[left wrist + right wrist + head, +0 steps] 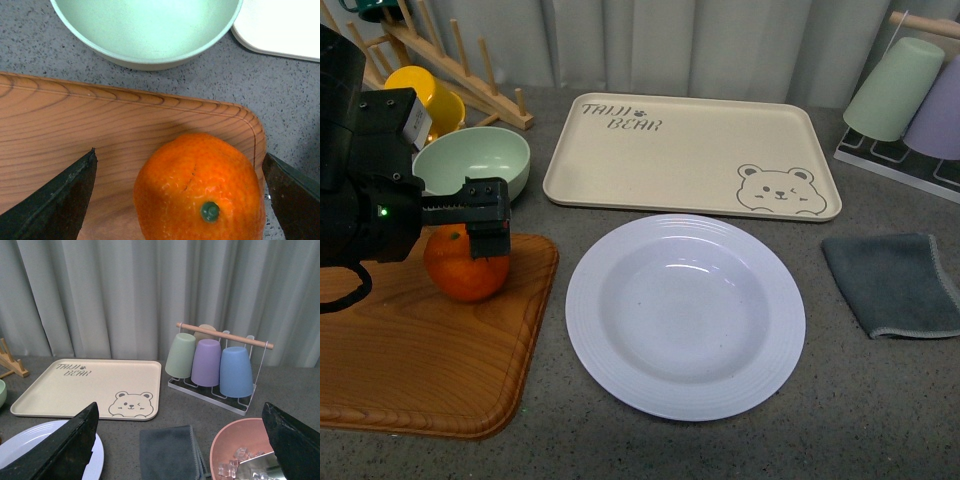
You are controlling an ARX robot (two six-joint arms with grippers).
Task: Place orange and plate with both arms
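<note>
- Wooden board lies nearest, at the near left, with the orange sitting on its right end, green stem dot up.
- Left gripper hangs over the fruit with its jaws apart, one on each side. The wrist view shows a gap on the one side, and on the other I cannot tell whether the finger touches. I judge the grasp not yet made.
- Right of the board, the plate rests flat and empty on the grey counter.
- Right gripper is spread open and holds nothing. Its camera looks across the far counter (it does not appear in the front view), so it seems well away from the plate.
- By my reading neither thing has been picked up or placed, and both lifts and both placements are left.
- Farther back is a beige tray with a winking bear drawn in its near right corner. Dark lettering at its far left seems to read "TAIN BEAR" (the first word is uncertain).
- No other writing or brand is legible.
</note>
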